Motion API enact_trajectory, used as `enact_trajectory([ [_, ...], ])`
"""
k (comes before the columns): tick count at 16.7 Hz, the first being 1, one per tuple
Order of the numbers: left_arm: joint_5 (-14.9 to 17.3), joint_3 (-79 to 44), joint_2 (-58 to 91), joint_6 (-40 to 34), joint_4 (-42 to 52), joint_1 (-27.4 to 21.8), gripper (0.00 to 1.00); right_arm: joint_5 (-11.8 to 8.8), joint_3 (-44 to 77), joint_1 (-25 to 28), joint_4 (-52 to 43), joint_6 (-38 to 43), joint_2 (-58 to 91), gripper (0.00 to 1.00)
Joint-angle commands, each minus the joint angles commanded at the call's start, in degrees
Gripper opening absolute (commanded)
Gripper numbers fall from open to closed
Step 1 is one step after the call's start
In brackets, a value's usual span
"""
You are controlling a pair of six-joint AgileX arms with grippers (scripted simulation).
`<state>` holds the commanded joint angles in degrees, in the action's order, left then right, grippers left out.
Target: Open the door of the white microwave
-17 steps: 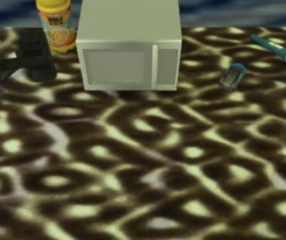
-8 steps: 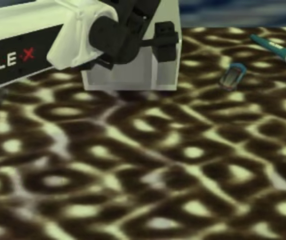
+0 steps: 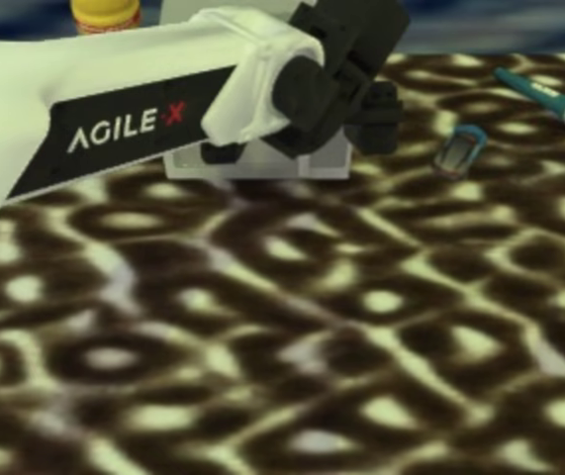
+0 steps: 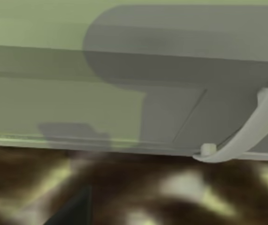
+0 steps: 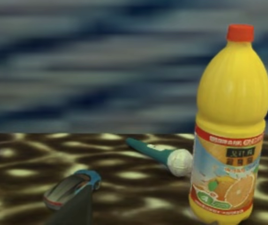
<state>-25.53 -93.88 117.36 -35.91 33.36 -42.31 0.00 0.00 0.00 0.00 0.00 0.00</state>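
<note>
The white microwave (image 3: 262,164) stands at the back of the table, and my left arm covers most of it in the top view. Only the low strip of its front shows there. The left gripper (image 3: 376,104) hangs in front of the microwave's right part, near the handle side. In the left wrist view the door (image 4: 54,103) fills the frame from close up, with its grey window (image 4: 180,117) and pale bar handle (image 4: 260,129). The door looks flush with the body. My right gripper is outside the top view.
An orange juice bottle (image 3: 104,14) stands beside the microwave on the left. A blue toy car (image 3: 460,148) and a teal-and-white handheld object (image 3: 549,99) lie to the right. The right wrist view shows a juice bottle (image 5: 230,136), the car (image 5: 72,187) and the teal object (image 5: 162,154).
My left arm has swung in from the left edge across the microwave's front. Its gripper has moved rightward, from the door area to the right end. The microwave has not shifted.
</note>
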Motion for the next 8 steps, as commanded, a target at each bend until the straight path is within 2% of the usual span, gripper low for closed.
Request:
enact_trajectory([
  [4, 0.31, -0.4, 0.89, 0.5, -0.94, 0.52, 1.0, 0.0, 0.0, 0.0, 0.0, 0.0, 0.0, 1.0],
  [8, 1.72, -3.49, 8.87, 2.71, -6.13, 2.88, 1.0, 0.0, 0.0, 0.0, 0.0, 0.0, 0.0, 1.0],
])
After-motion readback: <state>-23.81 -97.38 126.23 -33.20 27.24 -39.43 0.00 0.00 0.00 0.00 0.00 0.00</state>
